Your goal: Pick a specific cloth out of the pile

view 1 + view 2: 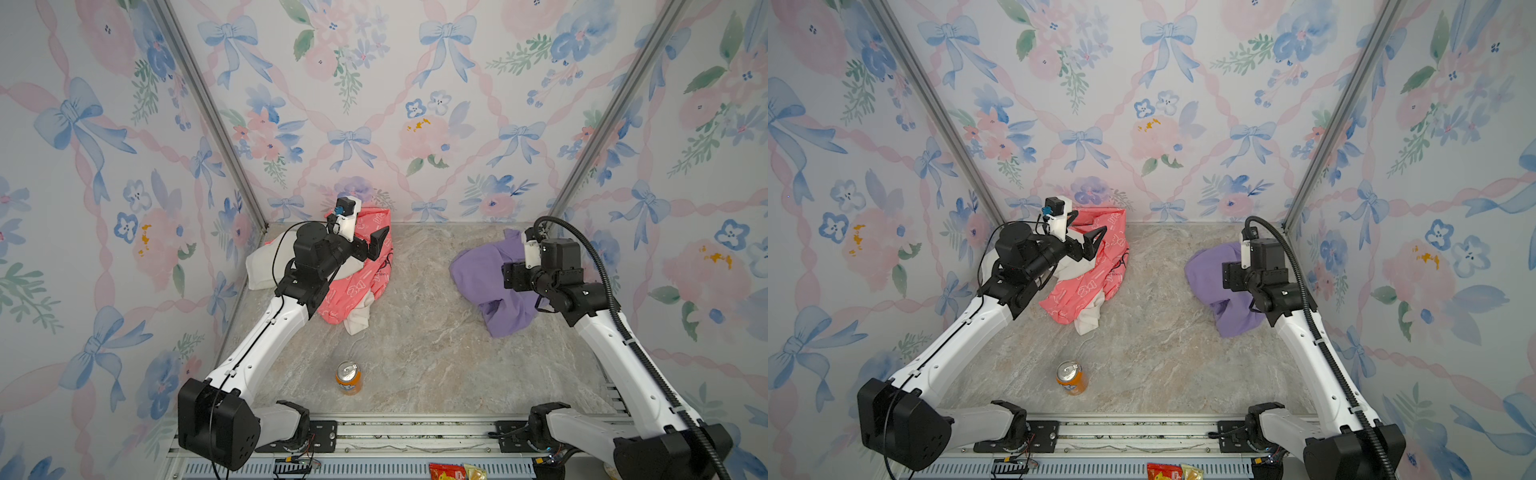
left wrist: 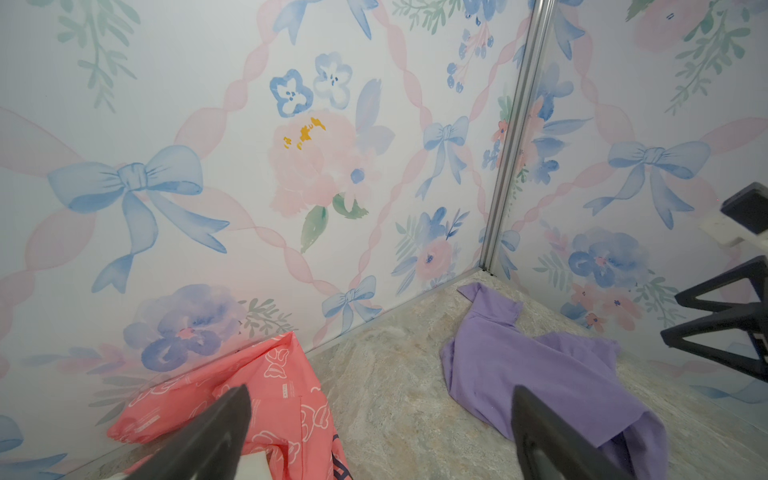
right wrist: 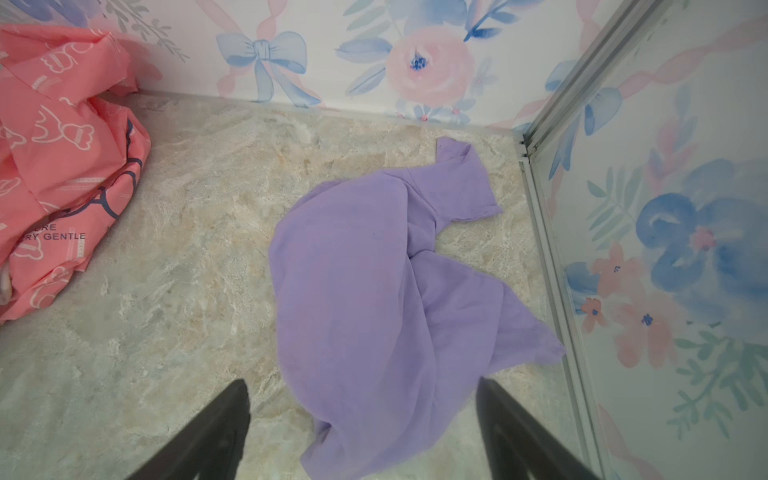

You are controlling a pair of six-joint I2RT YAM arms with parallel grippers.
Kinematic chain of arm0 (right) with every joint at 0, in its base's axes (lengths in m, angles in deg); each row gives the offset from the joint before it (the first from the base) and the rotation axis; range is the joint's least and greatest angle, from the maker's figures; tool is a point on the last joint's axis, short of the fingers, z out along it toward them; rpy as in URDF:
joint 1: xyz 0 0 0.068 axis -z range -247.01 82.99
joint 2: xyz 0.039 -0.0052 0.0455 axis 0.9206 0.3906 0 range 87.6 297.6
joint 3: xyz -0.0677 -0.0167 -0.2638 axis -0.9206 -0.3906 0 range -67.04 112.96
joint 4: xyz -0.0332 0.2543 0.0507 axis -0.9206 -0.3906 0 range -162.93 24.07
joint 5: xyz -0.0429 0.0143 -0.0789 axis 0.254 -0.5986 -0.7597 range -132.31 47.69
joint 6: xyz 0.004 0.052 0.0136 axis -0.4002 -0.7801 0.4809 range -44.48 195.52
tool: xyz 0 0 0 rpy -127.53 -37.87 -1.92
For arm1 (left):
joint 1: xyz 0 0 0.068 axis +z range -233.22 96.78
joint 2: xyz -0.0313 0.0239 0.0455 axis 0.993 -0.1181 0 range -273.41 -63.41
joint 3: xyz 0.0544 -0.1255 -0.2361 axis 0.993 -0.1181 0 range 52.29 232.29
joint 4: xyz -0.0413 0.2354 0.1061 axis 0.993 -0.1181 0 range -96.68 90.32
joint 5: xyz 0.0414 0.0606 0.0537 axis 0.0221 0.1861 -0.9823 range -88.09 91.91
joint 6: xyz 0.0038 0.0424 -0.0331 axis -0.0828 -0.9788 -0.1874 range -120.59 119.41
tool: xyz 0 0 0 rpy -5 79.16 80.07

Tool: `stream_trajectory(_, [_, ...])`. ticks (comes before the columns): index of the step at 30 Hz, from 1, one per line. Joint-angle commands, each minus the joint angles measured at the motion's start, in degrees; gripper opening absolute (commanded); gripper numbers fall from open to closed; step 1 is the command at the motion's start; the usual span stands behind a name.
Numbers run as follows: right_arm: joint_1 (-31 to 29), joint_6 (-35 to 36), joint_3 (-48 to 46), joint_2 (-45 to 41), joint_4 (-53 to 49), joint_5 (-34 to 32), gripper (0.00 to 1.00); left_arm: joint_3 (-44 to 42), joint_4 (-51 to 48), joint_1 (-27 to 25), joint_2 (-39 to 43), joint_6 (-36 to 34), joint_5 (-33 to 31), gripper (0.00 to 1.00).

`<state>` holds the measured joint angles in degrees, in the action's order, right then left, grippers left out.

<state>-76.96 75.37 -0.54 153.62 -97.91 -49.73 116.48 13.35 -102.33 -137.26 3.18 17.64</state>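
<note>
The lavender cloth point(image 1: 478, 274) point(image 1: 1208, 270) lies crumpled on the marble table at the right, apart from the pile. The pile sits at the back left: a coral-pink cloth point(image 1: 365, 286) point(image 1: 1100, 274) with white bow print draped over a white one point(image 1: 262, 266). My right gripper point(image 3: 361, 395) hangs open well above the lavender cloth point(image 3: 374, 291), its fingers wide apart and holding nothing. My left gripper point(image 2: 380, 399) is open and empty above the pile point(image 2: 282, 386), facing the back wall.
An orange soda can point(image 1: 348, 377) point(image 1: 1072, 377) stands near the table's front middle. Snack packets point(image 1: 453, 471) lie on the front rail. Flowered walls close in the back and both sides, with metal corner posts point(image 3: 552, 249) beside the lavender cloth.
</note>
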Motion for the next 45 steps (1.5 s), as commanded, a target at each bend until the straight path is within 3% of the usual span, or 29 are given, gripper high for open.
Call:
stream_trajectory(1, [0.1,-2.0,3.0,5.4,3.3,1.3,0.8,1.2,2.4,-0.4,-0.9,2.0,1.5,0.98])
stream_trajectory(11, [4.5,-15.2,16.5,28.4,-10.7,5.4,0.18,-2.5,1.5,-0.6,4.1,1.7,-1.5,0.98])
stream_trajectory(16, [4.7,-16.8,11.7,32.0,-11.5,5.6,0.08,-4.6,0.8,-0.5,6.7,1.4,-3.2,0.98])
stream_trajectory(26, [5.1,-20.3,0.7,38.1,-9.3,6.9,0.06,-4.3,0.9,-0.5,5.9,1.5,-3.9,0.98])
stream_trajectory(32, [5.3,-20.2,0.5,40.8,-8.8,7.8,0.09,-3.8,1.5,-0.5,4.8,1.9,-4.2,0.98])
stream_trajectory(36, [5.3,-19.9,3.0,41.3,-10.1,8.8,0.12,-4.6,1.5,-0.5,5.0,2.6,-8.1,0.98])
stream_trajectory(45, [5.3,-18.5,9.7,29.8,-12.2,5.6,0.32,-8.3,0.6,1.2,6.1,4.7,-17.8,0.98])
